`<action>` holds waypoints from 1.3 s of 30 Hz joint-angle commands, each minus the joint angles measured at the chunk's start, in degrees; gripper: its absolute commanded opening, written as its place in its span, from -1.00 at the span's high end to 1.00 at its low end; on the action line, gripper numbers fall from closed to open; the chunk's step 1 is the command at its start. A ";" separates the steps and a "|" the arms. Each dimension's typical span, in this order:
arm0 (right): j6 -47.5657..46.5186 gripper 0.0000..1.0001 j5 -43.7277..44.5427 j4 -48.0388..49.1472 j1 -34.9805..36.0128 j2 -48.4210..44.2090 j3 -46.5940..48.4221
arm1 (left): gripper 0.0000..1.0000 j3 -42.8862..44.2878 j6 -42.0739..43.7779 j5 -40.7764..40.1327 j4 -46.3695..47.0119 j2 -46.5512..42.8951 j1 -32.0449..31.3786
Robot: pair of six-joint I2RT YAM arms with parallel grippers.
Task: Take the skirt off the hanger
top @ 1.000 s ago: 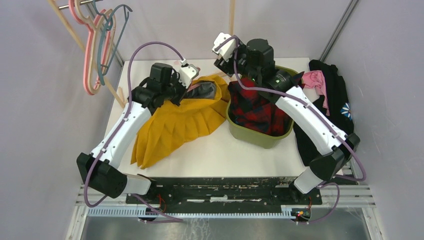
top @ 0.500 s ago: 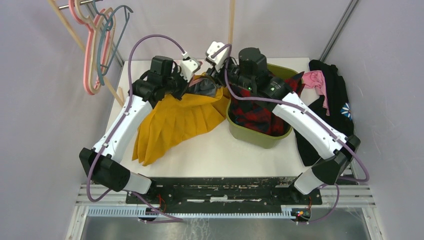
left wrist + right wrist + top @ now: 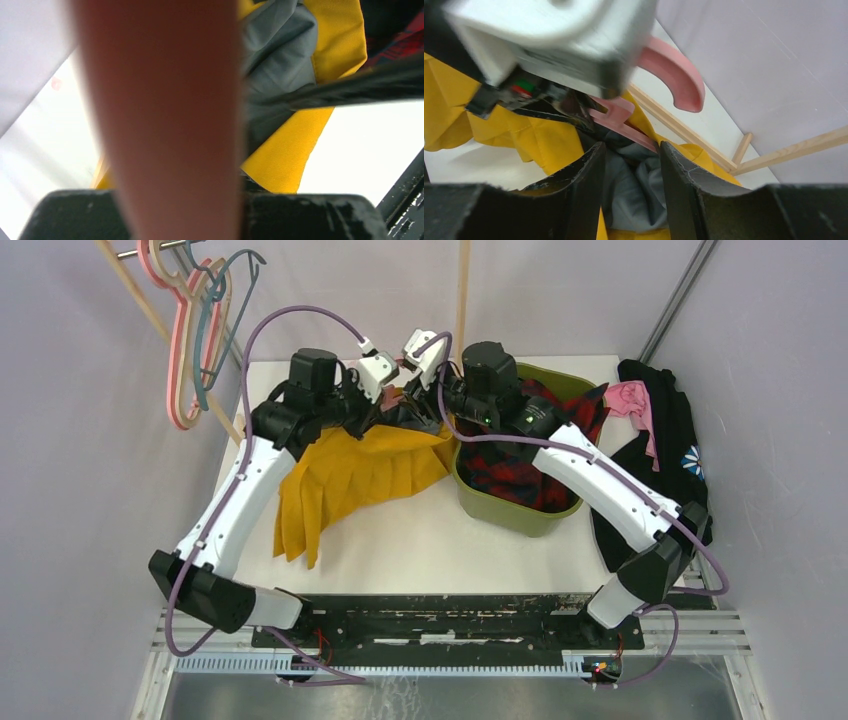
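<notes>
The yellow pleated skirt [image 3: 350,475] hangs from a pink hanger [image 3: 669,75] at the back of the table, its hem trailing on the white top. My left gripper [image 3: 392,398] is shut on the hanger, which fills the left wrist view as a blurred pink bar [image 3: 165,125]. The skirt's grey lining [image 3: 280,55] shows beside it. My right gripper [image 3: 631,170] is open, its black fingers [image 3: 584,185] on either side of the grey lining at the skirt's waist, just below the hanger. It also shows in the top view [image 3: 425,385], tip to tip with the left gripper.
An olive bin [image 3: 505,515] holding red plaid cloth stands right of the skirt. A black garment [image 3: 670,440] and a pink one [image 3: 632,400] lie at the far right. Spare hangers [image 3: 195,330] hang on a rack at the back left. A wooden post [image 3: 462,290] stands behind.
My right gripper has swung left from above the bin to the skirt's waist. My left gripper has raised the hanger, and the skirt has drawn up and narrowed.
</notes>
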 commanded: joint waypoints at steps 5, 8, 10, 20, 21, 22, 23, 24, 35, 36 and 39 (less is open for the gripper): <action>2.84 0.04 0.19 4.43 0.07 1.67 -0.98 | 0.94 1.88 -1.91 3.77 5.12 -7.89 -0.01; 2.55 0.05 1.26 4.68 0.08 2.34 -0.42 | 0.94 1.08 -2.56 4.51 5.04 -9.38 -0.01; 1.73 0.05 1.87 4.57 0.07 3.06 0.35 | 0.94 0.06 -3.17 5.07 5.02 -10.51 0.03; -7.79 0.06 11.17 4.44 -1.33 6.04 3.94 | 0.94 -7.19 -4.19 4.68 3.62 -17.50 -0.02; -8.13 0.06 12.12 4.72 -1.63 6.63 4.50 | 0.94 -7.40 -4.30 4.72 3.61 -17.82 0.01; -8.50 0.07 12.78 4.87 -2.01 7.28 5.12 | 0.94 -7.47 -4.32 4.72 3.61 -18.09 -0.09; -8.69 0.07 13.37 5.09 -2.34 7.98 5.65 | 0.94 -7.52 -4.33 4.72 3.61 -18.39 -0.10; -8.83 0.08 14.23 5.63 -2.55 8.40 6.04 | 0.94 -7.53 -4.21 4.68 3.57 -18.67 -0.15; -12.55 -0.02 17.96 4.15 -5.55 10.07 10.12 | 0.94 -9.66 -2.72 3.73 2.60 -20.41 -0.55; -12.27 -0.09 15.78 2.80 -5.31 9.27 9.95 | 0.94 -9.77 -2.55 3.61 2.75 -19.92 -0.55; -12.23 -0.22 11.32 -0.89 -3.05 6.57 8.58 | 0.94 -9.52 -1.30 3.52 3.32 -17.87 -0.57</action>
